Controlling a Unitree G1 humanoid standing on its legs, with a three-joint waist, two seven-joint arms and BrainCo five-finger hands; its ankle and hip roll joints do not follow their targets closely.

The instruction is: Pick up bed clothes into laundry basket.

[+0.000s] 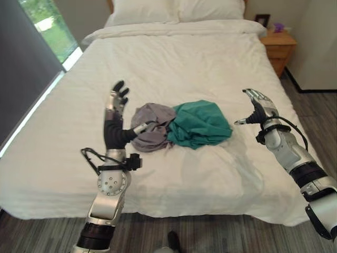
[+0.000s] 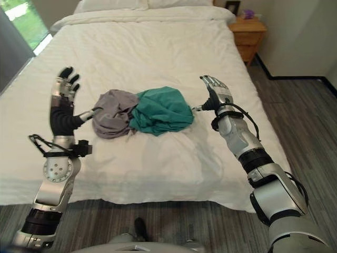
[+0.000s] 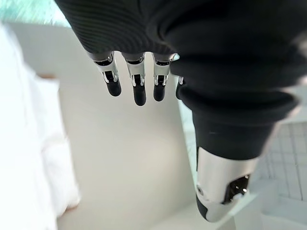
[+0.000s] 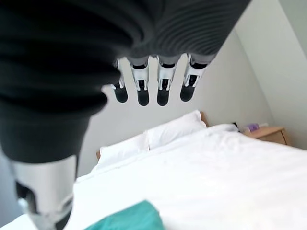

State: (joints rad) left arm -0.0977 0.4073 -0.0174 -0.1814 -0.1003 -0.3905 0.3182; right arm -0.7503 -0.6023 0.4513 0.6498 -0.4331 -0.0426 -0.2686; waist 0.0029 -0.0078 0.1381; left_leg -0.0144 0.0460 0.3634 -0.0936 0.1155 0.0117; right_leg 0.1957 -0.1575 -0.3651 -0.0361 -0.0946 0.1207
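Two crumpled garments lie together on the white bed (image 1: 174, 63): a grey one (image 1: 152, 126) on the left and a teal one (image 1: 201, 123) on the right, touching. My left hand (image 1: 117, 110) is raised upright just left of the grey garment, fingers straight and open, thumb pointing toward the cloth. To the right of the teal garment my right hand (image 1: 259, 108) is lifted with its fingers straight and open, holding nothing. The teal garment's edge (image 4: 134, 218) shows below the right hand's fingers (image 4: 144, 91) in the right wrist view. No laundry basket is in view.
Two white pillows (image 1: 174, 9) lie at the head of the bed. A wooden nightstand (image 1: 280, 46) stands at the back right with a small frame and a purple item on it. A window (image 1: 45, 23) runs along the left wall. Dark wood floor borders the bed's front and right.
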